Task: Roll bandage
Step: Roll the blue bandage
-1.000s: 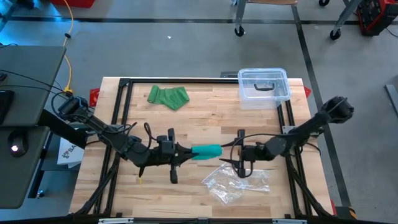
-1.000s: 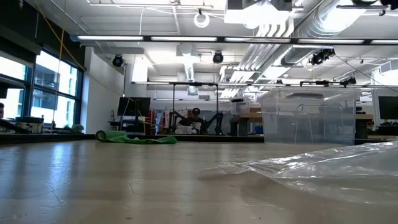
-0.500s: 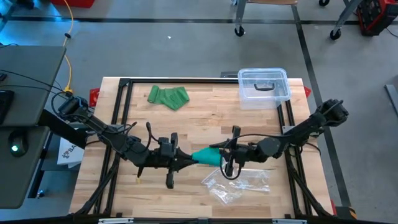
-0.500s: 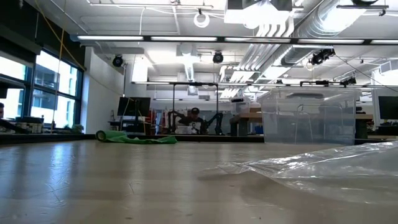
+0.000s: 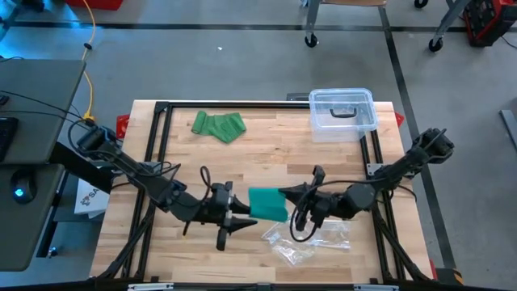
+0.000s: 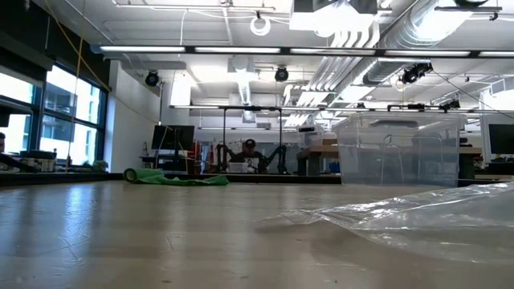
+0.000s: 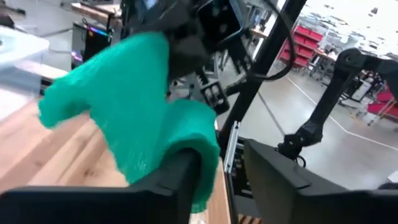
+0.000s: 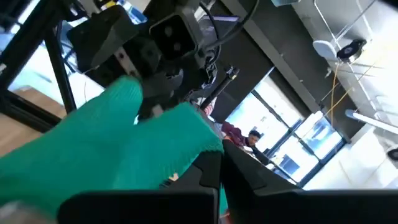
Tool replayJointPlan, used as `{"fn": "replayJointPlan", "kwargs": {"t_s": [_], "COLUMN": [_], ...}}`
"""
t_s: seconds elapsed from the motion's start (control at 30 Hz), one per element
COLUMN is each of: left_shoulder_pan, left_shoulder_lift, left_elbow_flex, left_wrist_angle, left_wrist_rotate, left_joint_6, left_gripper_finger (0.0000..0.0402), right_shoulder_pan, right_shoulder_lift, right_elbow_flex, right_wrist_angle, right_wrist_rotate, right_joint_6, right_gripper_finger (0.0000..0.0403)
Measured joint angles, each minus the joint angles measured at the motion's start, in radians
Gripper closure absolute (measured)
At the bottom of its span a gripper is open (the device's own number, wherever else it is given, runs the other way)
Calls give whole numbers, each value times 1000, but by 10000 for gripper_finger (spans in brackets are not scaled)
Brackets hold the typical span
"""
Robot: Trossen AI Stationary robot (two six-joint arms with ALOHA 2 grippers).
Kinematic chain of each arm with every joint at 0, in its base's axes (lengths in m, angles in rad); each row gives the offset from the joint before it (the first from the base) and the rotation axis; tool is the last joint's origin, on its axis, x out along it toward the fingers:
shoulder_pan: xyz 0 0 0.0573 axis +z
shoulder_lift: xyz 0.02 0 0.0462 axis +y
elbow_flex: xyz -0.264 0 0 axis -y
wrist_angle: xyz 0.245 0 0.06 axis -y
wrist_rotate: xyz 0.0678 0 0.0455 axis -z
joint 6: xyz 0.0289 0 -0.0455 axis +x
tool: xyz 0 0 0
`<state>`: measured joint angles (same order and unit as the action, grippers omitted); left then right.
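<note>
Gripping one end of the teal bandage (image 5: 267, 203), the right claw (image 5: 284, 195) is clenched on the fabric above the front-center area of the tabletop (image 5: 266, 153). The left claw (image 5: 245, 212) sits at the bandage's other end with its fingers parted around the cloth. Crumpled plastic wrap (image 5: 307, 236) lies just beside the right claw.

We cannot see either arm in the low view, nor the teal bandage (image 5: 267, 203). From above, both grippers' fingertips can be made out against the bandage. In the left wrist view the bandage hides most of the right gripper (image 7: 186, 37). A folded green cloth (image 5: 218, 125) lies on the tabletop. What sits inside the clear box (image 5: 342, 111) stays unclear.
</note>
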<state>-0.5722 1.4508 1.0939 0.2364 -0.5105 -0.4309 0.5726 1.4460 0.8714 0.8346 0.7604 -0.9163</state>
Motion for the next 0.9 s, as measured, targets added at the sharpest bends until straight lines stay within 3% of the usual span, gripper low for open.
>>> {"fn": "replayJointPlan", "kwargs": {"t_s": [0.13,0.27,0.43,0.63,0.77,0.9], "left_shoulder_pan": [19,28,16,20,38,57], "left_shoulder_lift": [40,77,89,89,89,89], "left_elbow_flex": [0,0,0,0,0,0], "left_wrist_angle": [4,19,24,61,116,125], "left_wrist_rotate": [42,47,35,-61,-63,-71], "left_joint_6": [-12,-2,44,123,210,224], "left_gripper_finger": [219,207,232,262,275,316], "right_shoulder_pan": [11,5,4,3,3,3], "right_shoulder_lift": [0,0,0,0,0,0], "right_elbow_flex": [61,92,92,92,92,92], "right_wrist_angle": [-94,-183,-188,-189,-188,-186], "right_wrist_rotate": [41,108,195,130,105,104], "right_joint_6": [-35,-25,1,65,71,71], "right_gripper_finger": [402,402,402,403,403,403]}}
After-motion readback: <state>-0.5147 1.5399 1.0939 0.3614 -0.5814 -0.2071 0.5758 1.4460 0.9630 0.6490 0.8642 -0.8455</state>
